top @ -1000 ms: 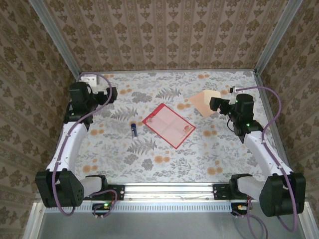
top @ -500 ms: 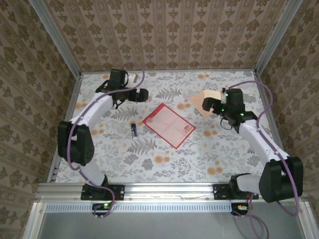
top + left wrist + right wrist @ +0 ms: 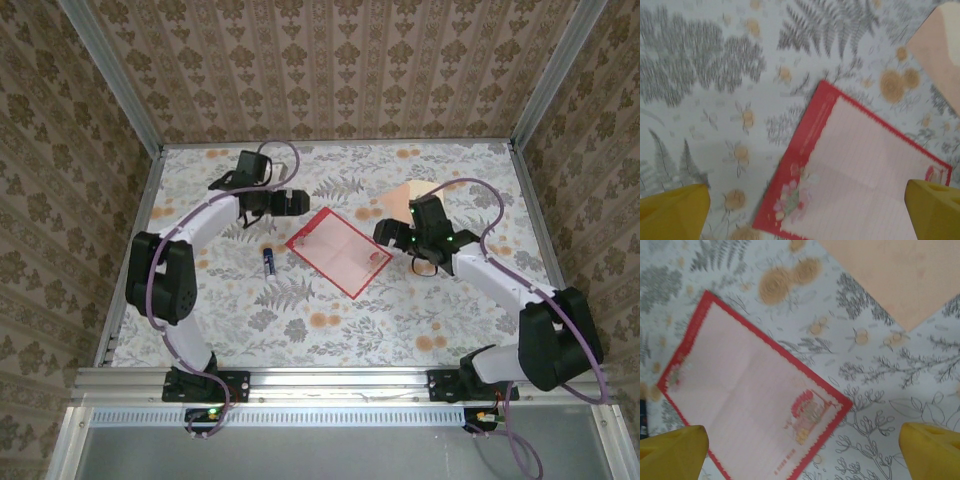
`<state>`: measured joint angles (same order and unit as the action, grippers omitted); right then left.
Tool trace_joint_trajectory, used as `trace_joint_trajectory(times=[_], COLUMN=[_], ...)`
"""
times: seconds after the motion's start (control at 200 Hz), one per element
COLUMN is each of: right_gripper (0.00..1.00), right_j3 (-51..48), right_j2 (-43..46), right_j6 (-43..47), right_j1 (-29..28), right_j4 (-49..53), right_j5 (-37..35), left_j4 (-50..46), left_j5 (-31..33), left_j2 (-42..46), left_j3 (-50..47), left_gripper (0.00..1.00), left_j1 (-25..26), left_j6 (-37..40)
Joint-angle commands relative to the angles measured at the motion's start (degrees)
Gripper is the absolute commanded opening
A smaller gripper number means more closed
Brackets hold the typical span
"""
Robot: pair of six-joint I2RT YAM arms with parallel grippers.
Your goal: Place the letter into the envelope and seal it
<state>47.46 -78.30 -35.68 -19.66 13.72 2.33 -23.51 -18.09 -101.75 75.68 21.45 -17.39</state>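
The letter [image 3: 340, 252], a pale pink sheet with a red border, lies flat and unfolded mid-table. In the left wrist view the letter [image 3: 865, 180] shows its flowered corner below my open left gripper [image 3: 802, 220]. From above, the left gripper [image 3: 291, 203] hovers just beyond the letter's far-left corner. The peach envelope [image 3: 404, 197] lies back right, partly covered by the right arm. My right gripper [image 3: 388, 233] is open above the letter's right corner. Its wrist view has the letter [image 3: 750, 405] under the gripper [image 3: 802, 455] and the envelope [image 3: 900, 275] at upper right. Both grippers hold nothing.
A small blue stick [image 3: 268, 261] lies on the flowered tablecloth [image 3: 300, 320] left of the letter. Patterned walls enclose the table on three sides, with metal rails [image 3: 340, 385] at the near edge.
Both arms have swung inward to the letter: the left from the far-left corner, the right from over the envelope to the letter's right corner. Letter and envelope have not moved.
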Motion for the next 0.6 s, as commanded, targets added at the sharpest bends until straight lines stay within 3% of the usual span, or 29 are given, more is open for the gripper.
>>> trace_joint_trajectory(times=[0.0,0.255,0.595], right_gripper=[0.99,0.98,0.93], right_j3=[-1.0,0.0,2.1], right_j2=[-1.1,-9.0,-14.3], right_j6=[-1.7,-1.5,-1.1], right_j1=[-0.3,-0.2,-0.3], right_j4=[-3.1,-6.6,-9.1], right_j5=[1.5,5.8,10.0], left_j4=[1.9,7.1,5.7], left_j5=[-2.0,-4.3,-3.1], left_j2=[2.7,5.5,3.0], left_j3=[-3.1,-11.0,-11.4], left_gripper=[1.0,0.99,0.98], left_j1=[0.9,1.3,1.7], left_j6=[-3.6,-9.5,-9.0])
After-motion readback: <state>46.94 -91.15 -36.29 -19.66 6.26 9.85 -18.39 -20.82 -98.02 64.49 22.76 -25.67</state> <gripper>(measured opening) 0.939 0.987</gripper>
